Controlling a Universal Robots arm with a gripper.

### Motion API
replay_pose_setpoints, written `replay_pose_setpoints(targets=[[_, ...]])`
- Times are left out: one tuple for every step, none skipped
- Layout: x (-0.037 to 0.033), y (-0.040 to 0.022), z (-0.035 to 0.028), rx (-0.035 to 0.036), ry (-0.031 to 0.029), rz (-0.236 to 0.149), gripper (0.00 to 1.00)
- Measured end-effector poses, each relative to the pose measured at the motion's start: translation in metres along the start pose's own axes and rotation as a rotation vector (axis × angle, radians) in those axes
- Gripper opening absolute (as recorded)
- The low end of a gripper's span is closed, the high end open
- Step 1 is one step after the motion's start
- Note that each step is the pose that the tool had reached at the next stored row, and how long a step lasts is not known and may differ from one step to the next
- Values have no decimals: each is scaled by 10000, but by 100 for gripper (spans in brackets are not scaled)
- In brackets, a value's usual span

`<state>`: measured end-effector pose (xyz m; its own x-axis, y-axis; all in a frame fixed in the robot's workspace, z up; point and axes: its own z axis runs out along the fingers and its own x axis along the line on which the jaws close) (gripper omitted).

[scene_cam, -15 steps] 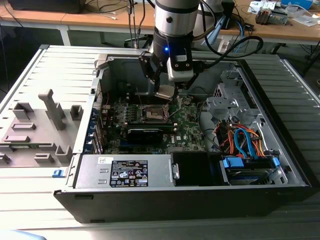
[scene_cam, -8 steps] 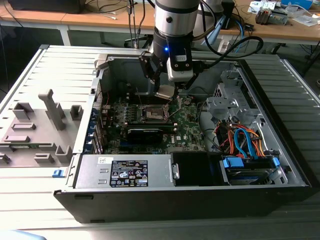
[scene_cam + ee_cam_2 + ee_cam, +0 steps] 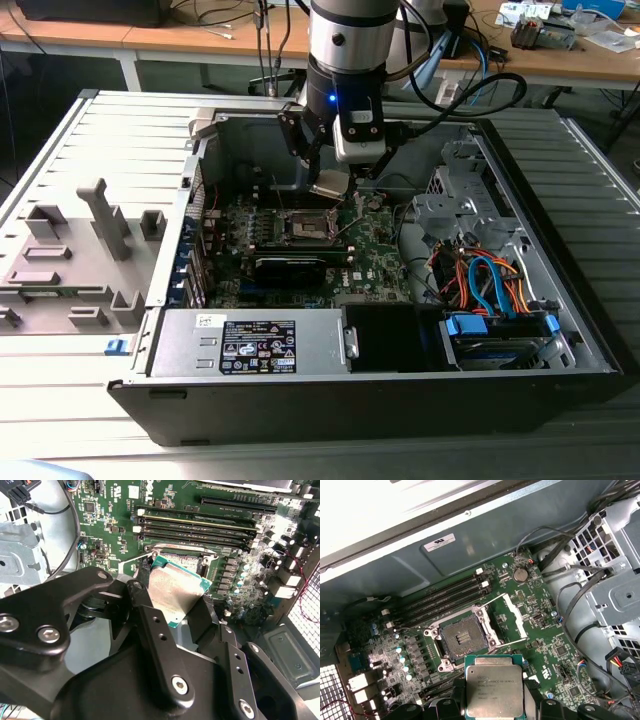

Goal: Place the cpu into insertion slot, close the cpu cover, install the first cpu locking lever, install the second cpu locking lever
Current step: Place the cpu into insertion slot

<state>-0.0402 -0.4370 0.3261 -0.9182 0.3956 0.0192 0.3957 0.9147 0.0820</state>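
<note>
The cpu [image 3: 494, 690], a flat square chip with a silvery top and green edge, is held level between my gripper's [image 3: 494, 704] black fingers [image 3: 150, 625], which are shut on its two sides. In the exterior view the gripper [image 3: 329, 186] hangs with the cpu [image 3: 329, 188] just above the green board, slightly behind the insertion slot [image 3: 312, 228]. The insertion slot [image 3: 462, 639] lies bare, with a dark centre and silvery rim. The cpu cover [image 3: 514, 616] is swung open beside it, and a thin lever wire [image 3: 512, 642] stands out at its side.
Long memory slots [image 3: 440, 597] run behind the socket, near the case wall [image 3: 470, 545]. A grey drive cage [image 3: 615, 580] with cables sits to one side. A power supply [image 3: 250, 345] and coloured cables [image 3: 490, 280] fill the front. A grey fixture [image 3: 80, 250] lies at the exterior view's left.
</note>
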Motion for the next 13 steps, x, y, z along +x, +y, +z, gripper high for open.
replay_pose_setpoints(targets=[[0, 0, 0, 0, -1, 8, 55], [0, 0, 0, 0, -1, 19, 55], [0, 0, 0, -1, -3, 27, 55], [0, 0, 0, -1, -3, 36, 55], [0, 0, 0, -1, -4, 45, 55], [0, 0, 0, -1, -5, 54, 55], [0, 0, 0, -1, -5, 61, 55], [0, 0, 1, -2, -6, 73, 55], [0, 0, 1, -2, -7, 81, 55], [0, 0, 1, -2, -8, 89, 55], [0, 0, 1, -2, -8, 99, 55], [0, 0, 1, -3, -9, 108, 55], [0, 0, 1, -3, -10, 122, 55]])
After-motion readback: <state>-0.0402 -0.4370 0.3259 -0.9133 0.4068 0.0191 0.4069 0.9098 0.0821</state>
